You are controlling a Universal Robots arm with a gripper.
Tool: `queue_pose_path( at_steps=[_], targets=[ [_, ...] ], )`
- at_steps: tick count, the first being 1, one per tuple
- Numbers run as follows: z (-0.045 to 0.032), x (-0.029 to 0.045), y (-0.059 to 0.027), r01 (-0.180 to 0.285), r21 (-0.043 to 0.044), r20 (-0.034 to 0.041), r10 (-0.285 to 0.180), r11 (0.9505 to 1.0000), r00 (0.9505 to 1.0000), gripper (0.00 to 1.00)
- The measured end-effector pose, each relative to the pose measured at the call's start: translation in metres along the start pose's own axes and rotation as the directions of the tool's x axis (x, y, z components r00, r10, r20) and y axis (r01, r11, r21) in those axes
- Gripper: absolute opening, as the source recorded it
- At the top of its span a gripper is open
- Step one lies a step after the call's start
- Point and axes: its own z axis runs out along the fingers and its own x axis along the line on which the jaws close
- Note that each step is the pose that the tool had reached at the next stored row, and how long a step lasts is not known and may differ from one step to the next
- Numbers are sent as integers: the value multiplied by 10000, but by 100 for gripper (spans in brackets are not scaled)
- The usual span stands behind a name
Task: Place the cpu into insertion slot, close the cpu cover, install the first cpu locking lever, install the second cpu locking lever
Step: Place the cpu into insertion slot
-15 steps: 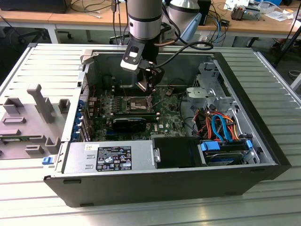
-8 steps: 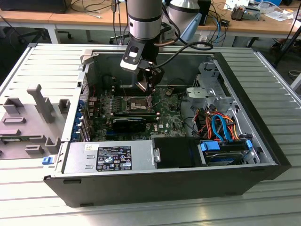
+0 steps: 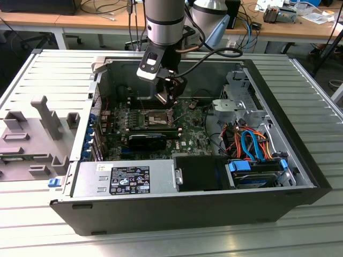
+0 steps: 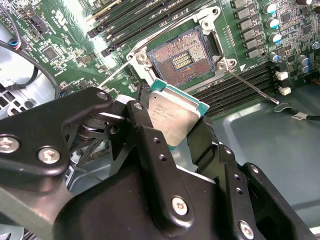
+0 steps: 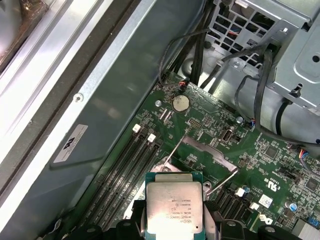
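My gripper [image 4: 172, 122] is shut on the cpu [image 4: 175, 114], a square chip with a silvery top and green edge, its black fingers [image 4: 145, 117] pressing two opposite sides. It hovers above the motherboard, a little off the insertion slot [image 4: 181, 57], whose dark pin field lies bare. The cpu [image 5: 173, 205] also shows in the first wrist view, with the raised cpu cover [image 5: 210, 152] beyond it. Two thin locking levers [image 4: 252, 87] stick out unlatched beside the socket. In the exterior view, the gripper [image 3: 170, 100] hangs inside the open case over the slot [image 3: 155, 119].
Memory slots [image 4: 235, 85] flank the socket. A drive cage [image 3: 238, 99] with orange and blue cables [image 3: 249, 142] is on the exterior view's right. The power supply [image 3: 126, 179] and case walls [image 3: 102, 112] hem in the board. A grey fixture [image 3: 37, 136] lies outside.
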Motion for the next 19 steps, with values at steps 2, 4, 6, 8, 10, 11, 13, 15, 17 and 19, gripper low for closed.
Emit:
queue_pose_path(
  at_steps=[2, 4, 6, 8, 10, 11, 13, 15, 17, 19],
  targets=[
    [0, 0, 0, -23, 0, 2, 23, 10000, 10000, 54],
    [0, 0, 0, -48, 0, 4, 48, 10000, 10000, 54],
    [1, 0, 0, -80, -1, 6, 80, 10000, 10000, 54],
    [1, 0, 0, -107, -1, 9, 107, 9999, 9999, 54],
    [1, 0, 0, -134, -1, 12, 134, 9999, 9999, 54],
    [1, 0, 0, -144, -1, 13, 144, 9999, 9999, 54],
    [1, 0, 0, -166, -1, 15, 166, 9999, 9999, 54],
    [1, 0, 0, -189, -1, 17, 189, 9998, 9998, 54],
    [1, 0, 0, -211, -1, 19, 211, 9998, 9998, 54],
    [2, 0, 0, -234, -1, 21, 234, 9997, 9997, 54]
  ],
)
